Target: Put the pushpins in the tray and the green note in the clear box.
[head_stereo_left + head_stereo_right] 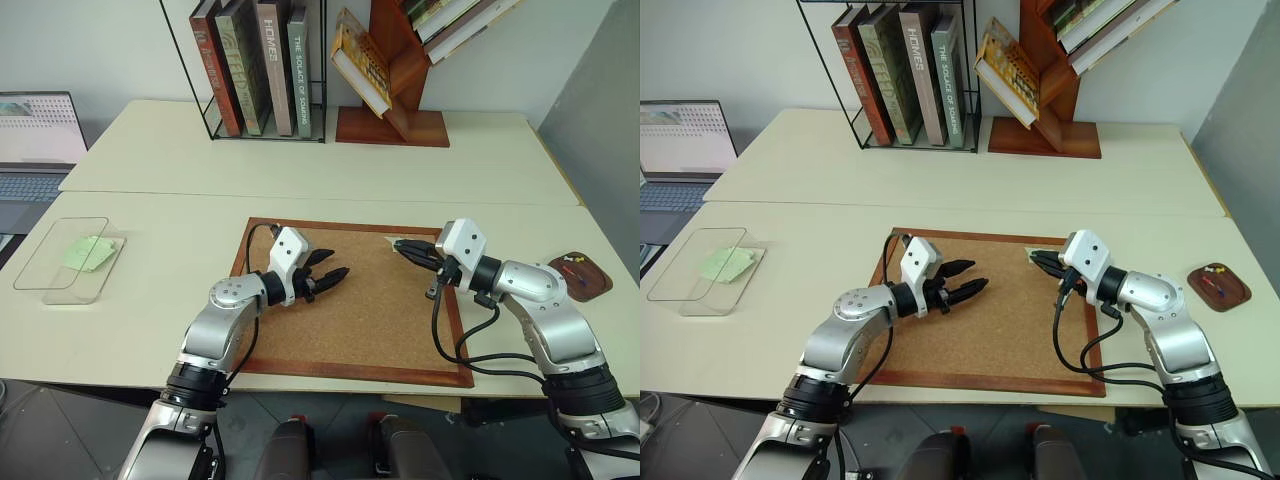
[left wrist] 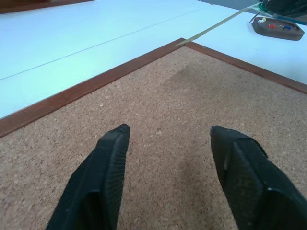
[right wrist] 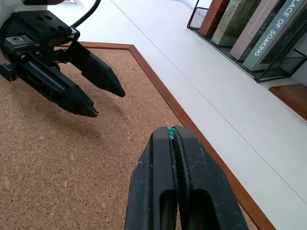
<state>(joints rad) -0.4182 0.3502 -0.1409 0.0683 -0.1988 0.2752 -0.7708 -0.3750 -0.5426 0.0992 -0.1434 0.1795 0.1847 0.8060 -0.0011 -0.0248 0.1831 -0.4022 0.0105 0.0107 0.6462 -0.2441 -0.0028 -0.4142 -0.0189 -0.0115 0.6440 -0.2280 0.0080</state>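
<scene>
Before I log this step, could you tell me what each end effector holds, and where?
Right end effector pinches something tiny, green, likely a pushpin, at its fingertips; left end effector is open, empty.

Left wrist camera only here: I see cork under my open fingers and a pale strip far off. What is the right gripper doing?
Observer: The right gripper is shut, with a tiny green bit pinched at its tips, over the far right corner of the cork board.
Operator: Is that strip the note?
Observer: A pale green slip sits right at those tips. I cannot tell if it is gripped.
Operator: Is the clear box empty?
Observer: No. The clear box, at the table's left, holds a crumpled light-green paper.
</scene>
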